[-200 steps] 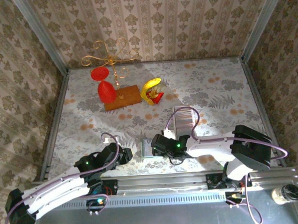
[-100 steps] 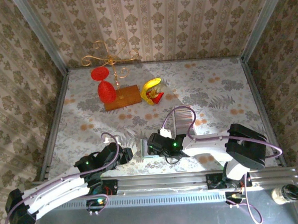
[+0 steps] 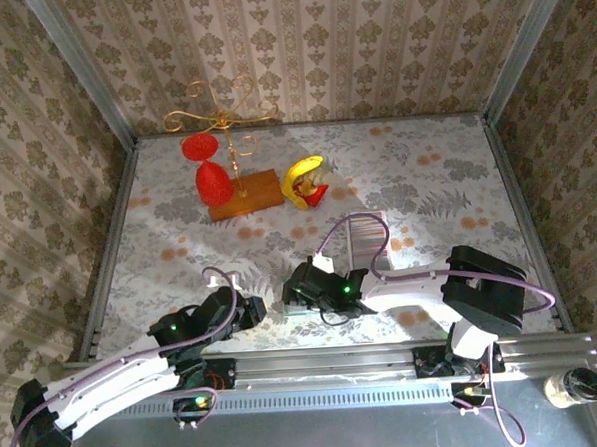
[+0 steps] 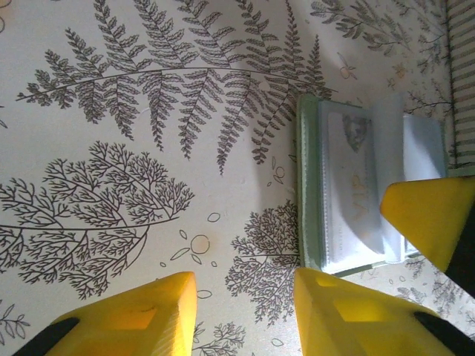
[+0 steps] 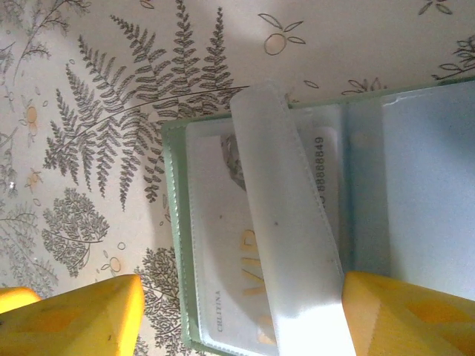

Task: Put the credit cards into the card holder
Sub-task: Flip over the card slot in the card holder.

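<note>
The card holder (image 4: 304, 193) lies open on the patterned worktop (image 3: 426, 177) at its near edge, between the two arms. The credit cards (image 3: 364, 238) sit as one ribbed strip just beyond it, to the right. The right gripper (image 5: 241, 297) hangs over the holder's left half with its jaws spread wide and nothing clamped between them. The left gripper (image 4: 243, 285) waits just to the left, its jaws partly open over bare worktop and empty. The step in hand looks like getting a pocket open. The next move probably calls for the right gripper to lift or pin the pale see-through flap (image 5: 289, 222) so that a card can be fetched from the strip and slid in. A gold-lettered card (image 5: 223, 297) already shows behind clear plastic. It is hard to tell whether the flap is part of the holder or a loose card. The holder's right half runs out of the right wrist view, and in the overhead view the right arm covers most of it.
</note>
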Robot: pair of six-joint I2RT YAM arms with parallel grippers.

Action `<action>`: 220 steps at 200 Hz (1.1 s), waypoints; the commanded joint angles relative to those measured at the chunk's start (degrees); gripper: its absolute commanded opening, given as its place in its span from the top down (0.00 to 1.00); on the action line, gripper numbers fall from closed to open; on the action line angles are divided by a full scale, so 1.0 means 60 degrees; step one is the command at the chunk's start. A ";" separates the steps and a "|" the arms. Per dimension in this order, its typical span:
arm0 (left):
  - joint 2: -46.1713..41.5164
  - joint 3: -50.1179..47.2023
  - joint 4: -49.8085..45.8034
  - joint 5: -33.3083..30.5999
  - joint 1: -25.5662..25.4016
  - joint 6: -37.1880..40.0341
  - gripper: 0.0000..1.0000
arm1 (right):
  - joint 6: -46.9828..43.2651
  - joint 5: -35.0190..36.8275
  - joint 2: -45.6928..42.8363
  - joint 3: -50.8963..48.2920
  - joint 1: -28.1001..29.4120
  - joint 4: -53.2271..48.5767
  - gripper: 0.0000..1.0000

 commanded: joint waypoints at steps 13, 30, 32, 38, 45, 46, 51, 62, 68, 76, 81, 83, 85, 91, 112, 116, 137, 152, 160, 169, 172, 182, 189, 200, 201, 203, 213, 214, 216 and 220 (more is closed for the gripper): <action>-0.0380 -0.0127 -0.0189 -0.0043 0.0080 -0.0173 0.61 | 0.0231 -0.0200 0.0088 0.0032 0.0066 0.0590 0.29; -0.0490 -0.0171 -0.0200 -0.0028 0.0090 -0.0216 0.61 | 0.0262 -0.0279 0.0085 -0.0011 0.0080 0.0878 0.29; -0.0502 -0.0172 -0.0197 -0.0028 0.0092 -0.0225 0.61 | 0.0273 -0.0278 0.0085 -0.0019 0.0081 0.0893 0.29; -0.0512 -0.0201 -0.0186 -0.0028 0.0083 -0.0243 0.61 | 0.0287 -0.0264 0.0063 -0.0037 0.0081 0.0960 0.29; -0.0530 -0.0216 -0.0196 -0.0013 0.0084 -0.0247 0.61 | 0.0290 -0.0242 0.0059 -0.0048 0.0081 0.0990 0.29; -0.0533 -0.0217 -0.0196 -0.0013 0.0089 -0.0254 0.61 | 0.0291 -0.0238 0.0057 -0.0044 0.0081 0.0988 0.29; -0.0529 -0.0217 -0.0204 -0.0013 0.0092 -0.0261 0.62 | 0.0309 -0.0221 0.0070 -0.0053 0.0081 0.1012 0.29; -0.0548 -0.0231 -0.0224 -0.0031 0.0078 -0.0262 0.62 | 0.0320 -0.0205 0.0099 -0.0055 0.0081 0.1114 0.29; -0.0548 -0.0231 -0.0246 -0.0056 0.0084 -0.0276 0.62 | 0.0333 -0.0205 0.0135 -0.0055 0.0081 0.1181 0.29; -0.0562 -0.0231 -0.0255 -0.0093 0.0078 -0.0287 0.62 | 0.0362 -0.0219 0.0179 -0.0041 0.0081 0.1279 0.29; -0.0565 -0.0245 -0.0272 -0.0101 0.0085 -0.0298 0.62 | 0.0386 -0.0221 0.0212 -0.0041 0.0081 0.1363 0.29; -0.0561 -0.0246 -0.0270 -0.0101 0.0091 -0.0304 0.62 | 0.0392 -0.0220 0.0226 -0.0041 0.0081 0.1406 0.29; -0.0575 -0.0246 -0.0270 -0.0108 0.0089 -0.0305 0.62 | 0.0393 -0.0220 0.0237 -0.0041 0.0081 0.1438 0.29; -0.0570 -0.0247 -0.0270 -0.0125 0.0080 -0.0317 0.63 | 0.0394 -0.0212 0.0271 -0.0030 0.0081 0.1541 0.29; -0.0610 -0.0246 -0.0306 -0.0145 0.0082 -0.0320 0.63 | 0.0409 -0.0143 0.0384 -0.0026 0.0081 0.1862 0.29; -0.0626 -0.0246 -0.0311 -0.0145 0.0088 -0.0320 0.63 | 0.0408 -0.0122 0.0413 -0.0013 0.0082 0.1917 0.29; -0.0705 -0.0202 -0.0422 -0.0216 0.0088 -0.0291 0.63 | 0.0387 -0.0073 0.0465 0.0031 0.0081 0.2200 0.29; -0.0776 -0.0188 -0.0445 -0.0236 0.0089 -0.0276 0.63 | 0.0337 -0.0044 0.0437 0.0047 0.0081 0.2370 0.29; -0.0815 -0.0202 -0.0445 -0.0272 0.0089 -0.0291 0.64 | 0.0307 -0.0020 0.0431 0.0062 0.0081 0.2488 0.29; -0.0877 -0.0202 -0.0460 -0.0317 0.0087 -0.0304 0.64 | 0.0295 -0.0016 0.0436 0.0062 0.0081 0.2615 0.29; -0.0893 -0.0195 -0.0473 -0.0317 0.0085 -0.0315 0.64 | 0.0292 -0.0015 0.0449 0.0062 0.0081 0.2687 0.29; -0.0941 -0.0189 -0.0514 -0.0374 0.0092 -0.0321 0.65 | 0.0263 -0.0022 0.0492 0.0062 0.0081 0.2902 0.29; -0.0970 -0.0173 -0.0547 -0.0402 0.0085 -0.0320 0.65 | 0.0262 -0.0029 0.0544 0.0073 0.0081 0.3034 0.29; -0.1029 -0.0173 -0.0576 -0.0451 0.0093 -0.0328 0.65 | 0.0226 -0.0037 0.0620 0.0112 0.0081 0.3187 0.29; -0.1031 -0.0165 -0.0577 -0.0459 0.0093 -0.0331 0.65 | 0.0222 -0.0040 0.0631 0.0116 0.0081 0.3199 0.29; -0.1044 -0.0160 -0.0588 -0.0462 0.0089 -0.0341 0.65 | 0.0219 -0.0050 0.0657 0.0130 0.0081 0.3212 0.28; -0.1098 -0.0133 -0.0670 -0.0513 0.0089 -0.0349 0.65 | 0.0204 -0.0086 0.0752 0.0189 0.0081 0.3299 0.28; -0.1110 -0.0131 -0.0675 -0.0519 0.0091 -0.0357 0.65 | 0.0196 -0.0087 0.0763 0.0191 0.0081 0.3307 0.29; -0.1122 -0.0122 -0.0686 -0.0524 0.0089 -0.0355 0.65 | 0.0202 -0.0099 0.0778 0.0204 0.0081 0.3320 0.28; -0.1160 -0.0104 -0.0731 -0.0537 0.0080 -0.0346 0.66 | 0.0200 -0.0102 0.0827 0.0229 0.0081 0.3360 0.28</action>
